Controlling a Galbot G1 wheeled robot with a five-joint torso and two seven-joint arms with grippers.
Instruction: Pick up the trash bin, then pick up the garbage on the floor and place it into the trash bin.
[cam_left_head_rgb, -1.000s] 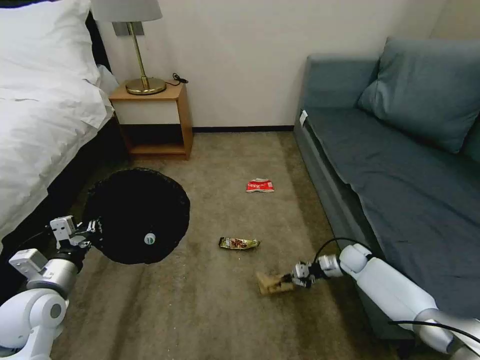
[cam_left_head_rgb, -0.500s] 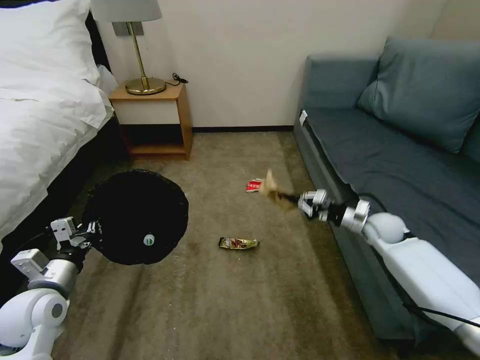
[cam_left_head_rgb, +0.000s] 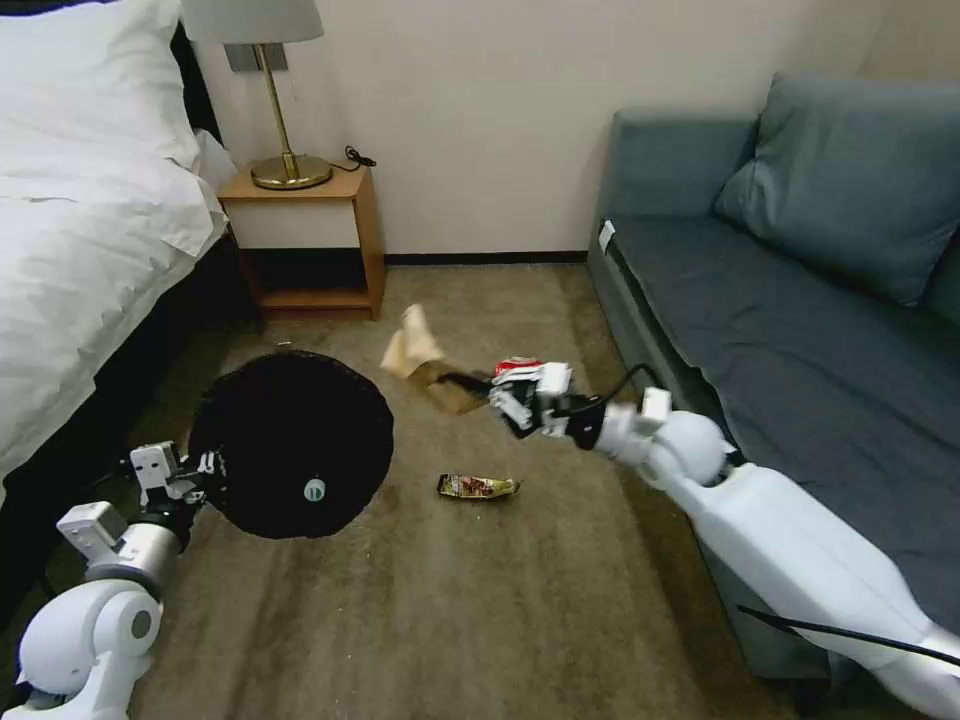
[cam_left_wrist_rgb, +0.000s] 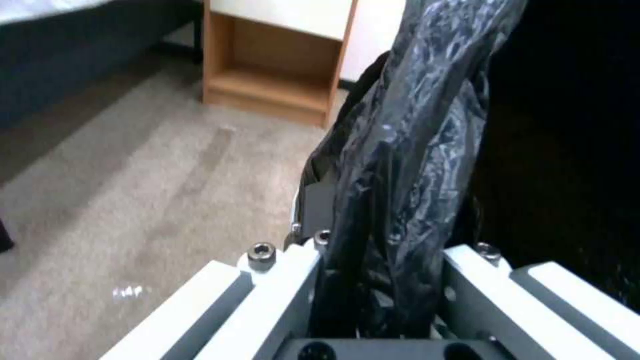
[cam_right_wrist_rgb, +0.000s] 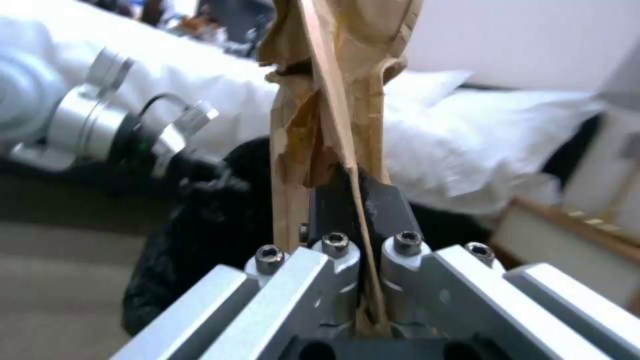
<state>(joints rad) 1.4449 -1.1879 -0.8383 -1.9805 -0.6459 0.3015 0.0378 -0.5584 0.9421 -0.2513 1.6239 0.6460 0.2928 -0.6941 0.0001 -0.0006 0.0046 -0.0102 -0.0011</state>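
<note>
Midair, right gripper (cam_left_head_rgb: 470, 383) clamping paper bag (cam_left_head_rgb: 412, 345); left gripper (cam_left_head_rgb: 212, 466) pinching bin (cam_left_head_rgb: 295, 445); wrapper (cam_left_head_rgb: 478, 486) below.

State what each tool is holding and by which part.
Left tool: the trash bin, by its bag-lined rim. Right tool: the brown paper bag, pinched at one end.

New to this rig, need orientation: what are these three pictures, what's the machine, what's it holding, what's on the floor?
It is a wheeled robot with two arms. The wide picture looks down from its head; the other two come from cameras on its wrists. The left gripper is clamped on the rim of the trash bin, which is lined with a black bag; a bottle cap shows inside. The right gripper pinches a crumpled brown paper bag, held in the air beside the bin. On the carpet lie a dark snack wrapper and, behind the right gripper, a red-and-white packet.
</note>
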